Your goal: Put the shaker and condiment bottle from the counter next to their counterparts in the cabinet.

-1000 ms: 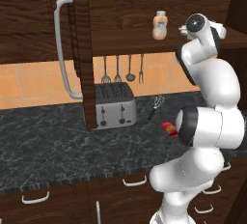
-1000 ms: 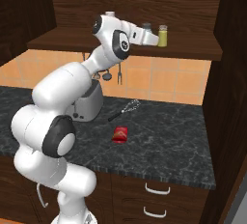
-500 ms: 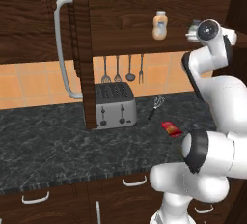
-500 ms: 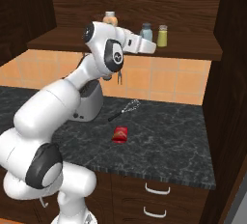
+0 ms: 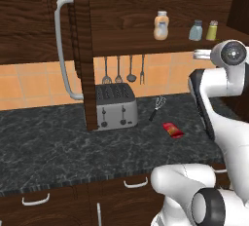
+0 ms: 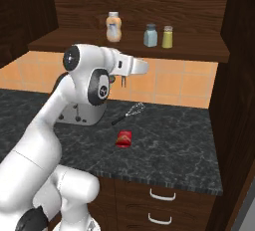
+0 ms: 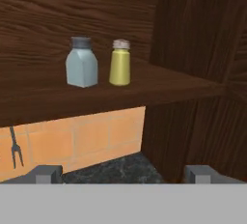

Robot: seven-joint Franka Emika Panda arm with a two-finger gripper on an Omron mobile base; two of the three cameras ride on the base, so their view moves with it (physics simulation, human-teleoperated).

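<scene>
The pale blue-grey shaker (image 7: 81,63) stands upright on the cabinet shelf (image 6: 199,52), close beside the yellow-green shaker (image 7: 120,63); both also show in the base views, the blue one (image 6: 150,35) left of the green one (image 6: 168,37). The peach-orange bottle (image 6: 113,27) stands further left on the same shelf. The red condiment bottle (image 6: 124,138) lies on its side on the black counter (image 6: 174,150). My gripper (image 7: 125,174) is open and holds nothing, hanging in front of and below the shelf edge (image 6: 142,67).
A silver toaster (image 5: 115,106) stands at the back of the counter, with a whisk (image 5: 156,107) lying to its right. Utensils (image 5: 118,70) hang on the tiled wall under the shelf. The open cabinet door with its grey bar handle (image 5: 62,49) is at the left.
The hand has drawn back and down from the shelf, away from the two shakers. The shakers and the red bottle have stayed where they were.
</scene>
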